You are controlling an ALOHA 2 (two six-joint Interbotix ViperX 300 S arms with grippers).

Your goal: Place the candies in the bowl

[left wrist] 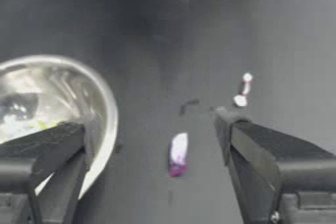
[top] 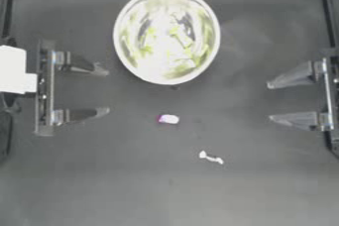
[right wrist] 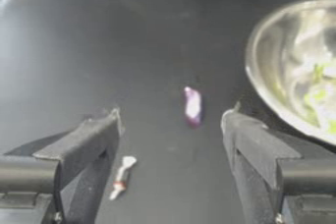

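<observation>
We are seeing yellow-green candies (top: 180, 35) lying inside the bowl (top: 129, 56), which is sitting toward the far middle of the dark tabletop (top: 99, 180), while the purple-and-white candy (top: 168, 119) is lying on the bare surface just in front of the bowl and the thin white candy with red (top: 211, 158) is lying a little nearer still, apart from both. The left pincer (top: 99, 91) is waiting at the left side and the right pincer (top: 271, 102) at the right, each with its jaws spread wide, holding nothing, and the purple-and-white candy is lying between the two.
</observation>
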